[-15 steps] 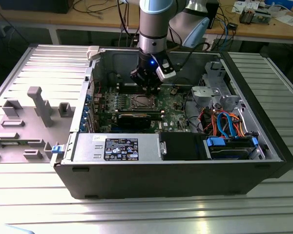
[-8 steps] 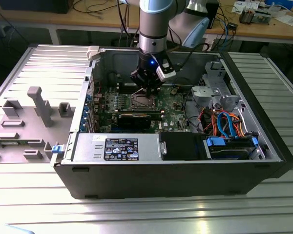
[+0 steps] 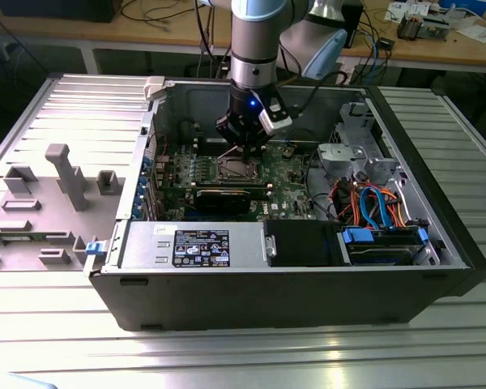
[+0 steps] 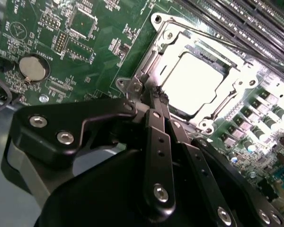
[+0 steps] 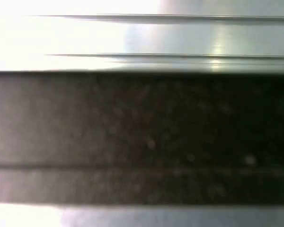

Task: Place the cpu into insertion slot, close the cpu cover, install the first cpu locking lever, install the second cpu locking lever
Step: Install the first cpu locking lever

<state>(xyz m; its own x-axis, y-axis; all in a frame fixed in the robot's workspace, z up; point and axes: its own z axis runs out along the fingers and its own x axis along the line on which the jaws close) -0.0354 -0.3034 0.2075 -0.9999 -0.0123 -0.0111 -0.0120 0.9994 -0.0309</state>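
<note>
We see the cpu (image 4: 195, 81), a flat square chip with a dull silver top glaring white, seated in the insertion slot (image 4: 217, 114) on the green motherboard (image 4: 85, 42). The cpu cover (image 4: 241, 87), a thin shiny metal frame with a square cut-out, lies down around the chip. In the second wrist view the gripper (image 4: 157, 97) sits at the socket's corner, its black jaws pressed together at the tips; whether they pinch a lever there we cannot tell. A round coin battery (image 4: 34, 67) sits well apart on the board. In the exterior view the gripper (image 3: 241, 148) hangs over the socket (image 3: 236, 168) inside the open grey metal computer case (image 3: 308, 296), which rests on a ribbed aluminium worktop (image 3: 227, 356). A grey plastic fixture (image 3: 65, 174) stands at the exterior view's left.
</note>
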